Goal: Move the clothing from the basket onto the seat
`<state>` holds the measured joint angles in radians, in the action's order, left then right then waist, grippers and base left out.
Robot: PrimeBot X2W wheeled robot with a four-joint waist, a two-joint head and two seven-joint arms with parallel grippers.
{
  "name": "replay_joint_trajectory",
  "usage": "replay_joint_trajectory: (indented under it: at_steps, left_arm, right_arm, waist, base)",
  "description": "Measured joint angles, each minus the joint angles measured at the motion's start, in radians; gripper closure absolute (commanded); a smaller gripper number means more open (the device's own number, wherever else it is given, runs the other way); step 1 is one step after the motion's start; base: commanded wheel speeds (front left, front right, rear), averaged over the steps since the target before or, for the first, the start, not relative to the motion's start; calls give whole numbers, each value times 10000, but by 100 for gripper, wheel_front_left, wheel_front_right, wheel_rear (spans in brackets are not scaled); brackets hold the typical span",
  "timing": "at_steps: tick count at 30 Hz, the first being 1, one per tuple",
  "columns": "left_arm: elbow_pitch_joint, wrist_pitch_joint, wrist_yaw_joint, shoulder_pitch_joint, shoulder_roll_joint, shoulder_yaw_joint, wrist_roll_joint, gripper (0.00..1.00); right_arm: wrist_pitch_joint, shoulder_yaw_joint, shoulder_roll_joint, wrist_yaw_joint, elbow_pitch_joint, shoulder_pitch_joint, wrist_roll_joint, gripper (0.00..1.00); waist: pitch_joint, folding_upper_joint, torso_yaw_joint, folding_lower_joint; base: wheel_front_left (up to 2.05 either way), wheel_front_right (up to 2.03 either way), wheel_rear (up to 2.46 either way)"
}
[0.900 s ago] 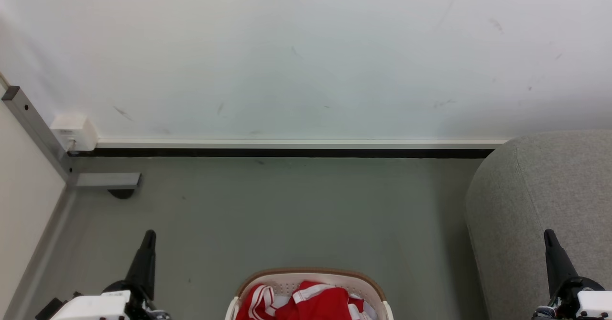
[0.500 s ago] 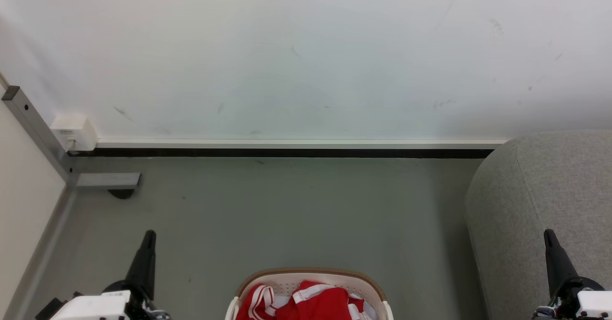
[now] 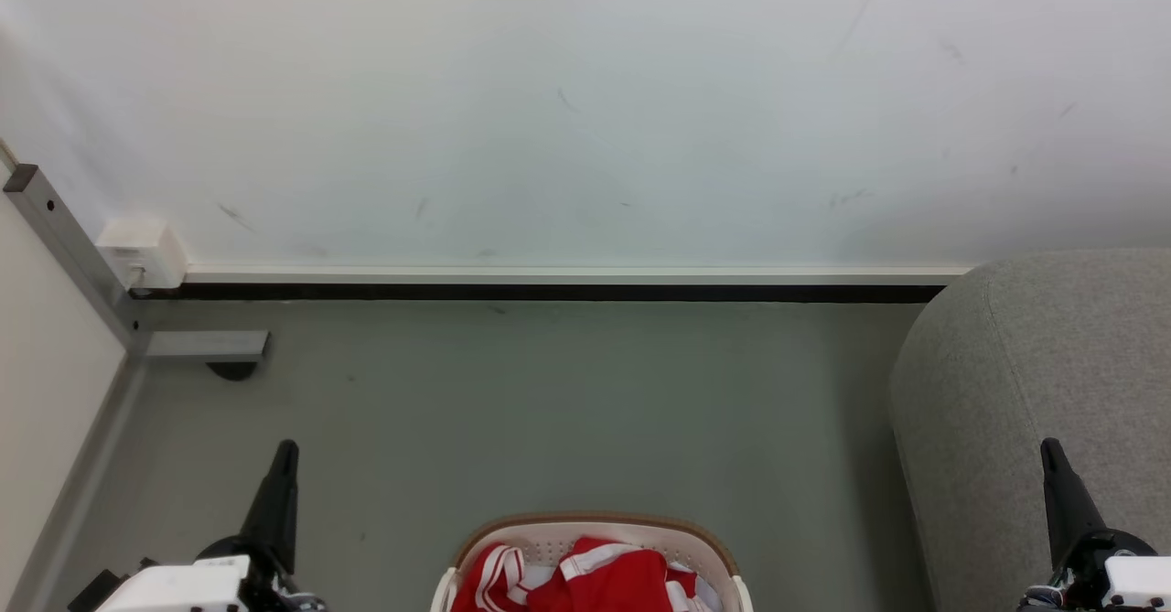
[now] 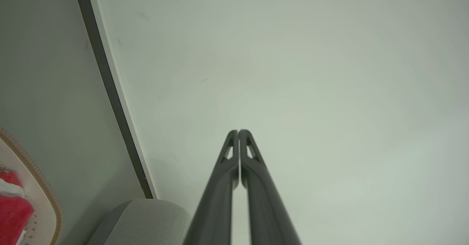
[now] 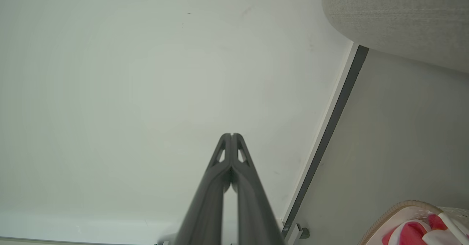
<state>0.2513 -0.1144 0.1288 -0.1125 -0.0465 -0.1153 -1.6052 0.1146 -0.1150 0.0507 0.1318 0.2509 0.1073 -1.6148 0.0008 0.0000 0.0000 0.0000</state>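
Red clothing point(image 3: 599, 577) with white stripes lies bunched in the white basket point(image 3: 599, 523) with a brown rim, on the floor at the bottom centre of the head view. The grey seat point(image 3: 1034, 383) rises at the right. My left gripper point(image 3: 285, 452) stands shut at the lower left, well left of the basket and holding nothing. My right gripper point(image 3: 1048, 452) stands shut at the lower right, in front of the seat. In the left wrist view the left gripper point(image 4: 238, 132) points at the wall, with the basket point(image 4: 44, 197) and clothing point(image 4: 13, 210) at the edge. The right gripper point(image 5: 231, 135) also faces the wall.
A white wall point(image 3: 585, 109) with a dark baseboard point(image 3: 549, 292) runs across behind the grey floor point(image 3: 549, 411). A metal post point(image 3: 69, 246) with a white box point(image 3: 142, 251) and a foot bracket point(image 3: 206, 345) stands at the left.
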Motion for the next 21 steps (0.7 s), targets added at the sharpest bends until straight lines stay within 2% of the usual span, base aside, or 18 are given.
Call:
replay_joint_trajectory:
  at_steps: [21]
  left_arm:
    - [0, 0, 0, 0, 0, 0, 0, 100]
  right_arm:
    - [0, 0, 0, 0, 0, 1, 0, 100]
  waist:
    - [0, 0, 0, 0]
  base:
    - [0, 0, 0]
